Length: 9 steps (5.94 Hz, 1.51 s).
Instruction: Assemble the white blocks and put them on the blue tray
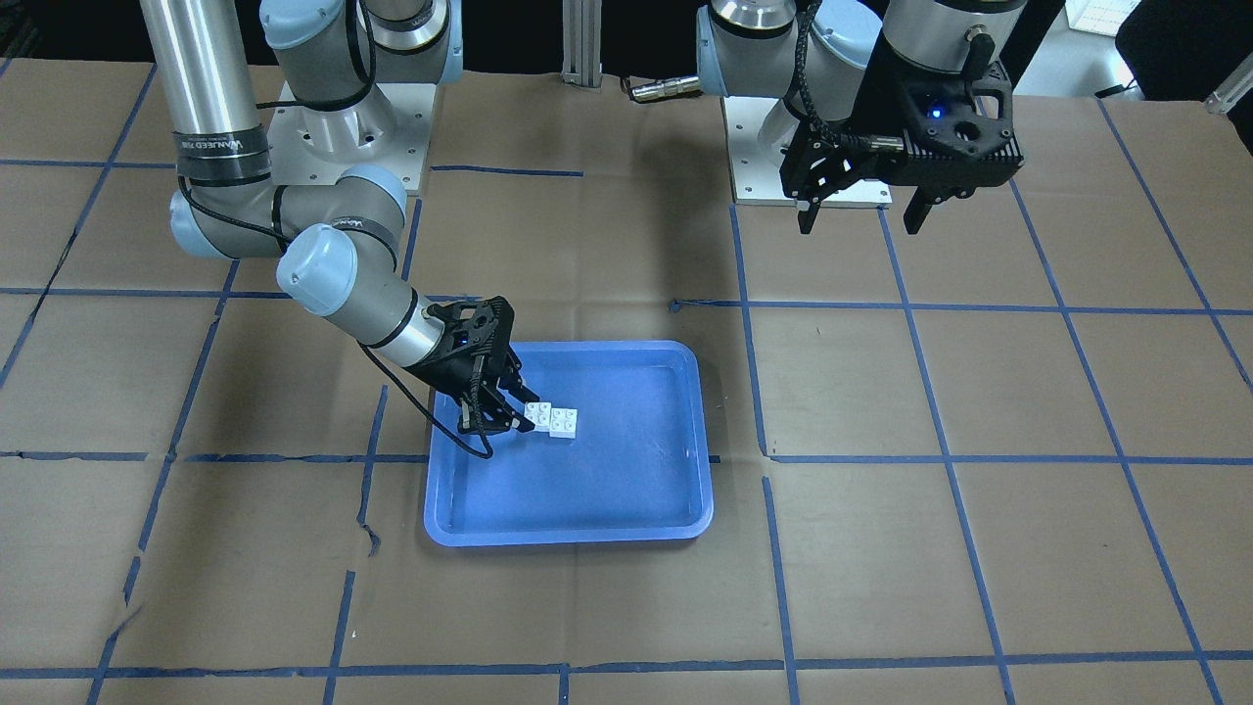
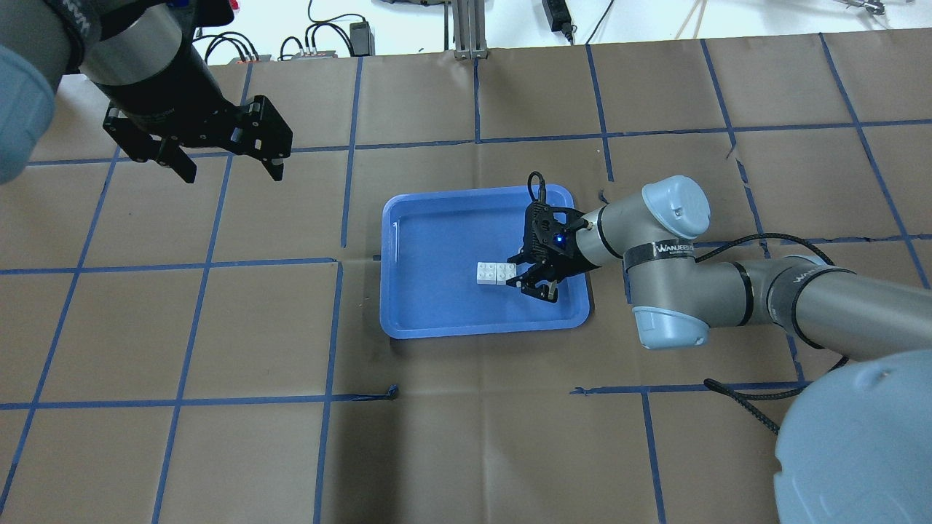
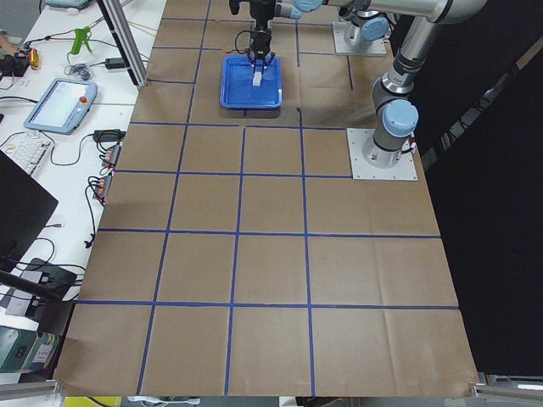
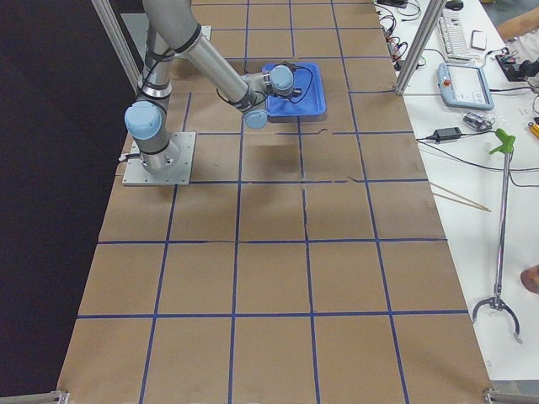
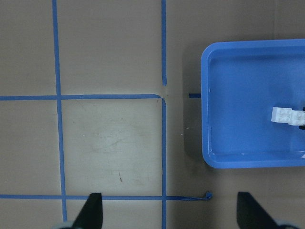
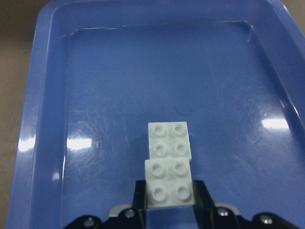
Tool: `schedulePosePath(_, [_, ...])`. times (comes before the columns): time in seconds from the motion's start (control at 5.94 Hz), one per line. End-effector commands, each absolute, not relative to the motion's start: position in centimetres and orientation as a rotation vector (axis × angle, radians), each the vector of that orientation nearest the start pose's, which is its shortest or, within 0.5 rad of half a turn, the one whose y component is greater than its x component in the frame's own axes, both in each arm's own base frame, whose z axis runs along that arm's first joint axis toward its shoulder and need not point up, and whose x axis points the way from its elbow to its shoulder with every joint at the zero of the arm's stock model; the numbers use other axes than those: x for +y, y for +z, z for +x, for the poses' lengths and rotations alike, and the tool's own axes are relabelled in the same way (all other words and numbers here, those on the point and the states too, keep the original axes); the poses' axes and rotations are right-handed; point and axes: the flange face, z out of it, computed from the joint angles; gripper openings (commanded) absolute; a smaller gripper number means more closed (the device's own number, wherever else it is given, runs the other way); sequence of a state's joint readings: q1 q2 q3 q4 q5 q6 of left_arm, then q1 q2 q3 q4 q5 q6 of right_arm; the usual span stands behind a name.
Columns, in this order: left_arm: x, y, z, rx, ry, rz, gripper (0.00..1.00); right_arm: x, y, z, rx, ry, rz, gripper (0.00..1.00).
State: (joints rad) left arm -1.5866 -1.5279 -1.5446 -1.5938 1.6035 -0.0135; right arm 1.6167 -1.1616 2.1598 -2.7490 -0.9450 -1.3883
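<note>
Two-arm workcell, placement stage of the block task.

**Table** [image 2: 218,327]: a surface covered in brown paper and gridded with blue tape. It carries everything else.

**Blue tray** [image 2: 429,291]: lies flat near the table's middle and serves as the reference for all positions below.

**Left gripper** [image 2: 233,173]: hangs high over the bare table, well apart from the tray and beyond its edge on the robot's left. Its jaws stand wide apart and hold nothing.

**Right gripper** [image 2: 518,280]: reaches in low over the tray's edge on the robot's right. In its wrist view the jaws are pressed against the two opposite side walls of the nearer block.

**White blocks** [image 6: 169,167]: inside the tray, toward its right-hand part, studs up. The two lie end to end and touching. It cannot be told whether they are locked together, or whether they rest on the tray floor or sit just above it.

Handling, as a judgement: the blocks are probably very light, rigid and smooth-walled, so they may slip or twist under a weak pinch. The flat side walls look like the best surfaces to hold, gripped low and squarely and clear of the studs. Because only one block is gripped, the other is not held by the jaws, and a jolt could part them.
</note>
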Motion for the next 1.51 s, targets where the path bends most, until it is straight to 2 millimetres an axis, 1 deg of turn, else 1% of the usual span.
schedulePosePath(0.0, [-47.6, 52.0, -13.6, 3.109, -0.074, 0.001, 0.99, -48.5, 16.0, 21.4, 1.961, -0.725, -1.813, 0.28])
schedulePosePath(0.17, [-47.3, 52.3, -13.7, 3.109, -0.082, 0.003, 0.99, -48.6, 16.1, 21.3, 1.963, -0.727, -1.811, 0.29])
schedulePosePath(0.5, [-47.2, 52.4, -13.7, 3.109, -0.084, 0.003, 0.99, -48.8, 15.0, 21.4, 1.963, -0.729, -1.809, 0.28])
schedulePosePath(0.67, [-47.3, 52.2, -13.6, 3.107, -0.079, 0.006, 0.99, -48.8, 15.3, 21.4, 1.979, -0.732, -1.787, 0.29])
schedulePosePath(0.84, [-48.4, 51.6, -13.6, 3.108, -0.103, 0.001, 0.99, -48.8, 15.4, 21.4, 1.981, -0.733, -1.785, 0.29])
schedulePosePath(1.01, [-47.8, 52.2, -13.6, 3.105, -0.117, 0.0, 0.99, -48.8, 15.5, 21.4, 1.984, -0.733, -1.78, 0.29])
schedulePosePath(1.18, [-47.3, 52.6, -13.6, 3.104, -0.115, 0.0, 0.99, -48.8, 15.4, 21.4, 1.991, -0.728, -1.769, 0.31])
schedulePosePath(1.35, [-47.4, 52.5, -13.6, 3.104, -0.113, 0.0, 0.99, -48.8, 15.5, 21.4, 1.991, -0.731, -1.767, 0.39])
